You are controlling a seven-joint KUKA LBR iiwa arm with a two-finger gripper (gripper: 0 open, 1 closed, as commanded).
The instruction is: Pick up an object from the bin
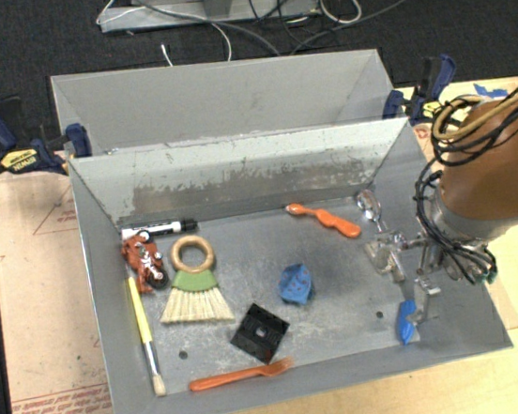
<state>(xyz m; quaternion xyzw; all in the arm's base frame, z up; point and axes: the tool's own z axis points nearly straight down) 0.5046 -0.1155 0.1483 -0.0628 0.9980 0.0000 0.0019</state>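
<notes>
One wooden ring, fan-shaped straw brush.

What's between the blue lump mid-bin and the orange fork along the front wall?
A flat black square piece sits between the blue lump and the orange fork, per the camera view.

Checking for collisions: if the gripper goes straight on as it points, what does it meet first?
Probably the bin floor by the right wall. The gripper points down, fingers apart; a small blue thing at its near fingertip might be met first, depth unclear.
</notes>
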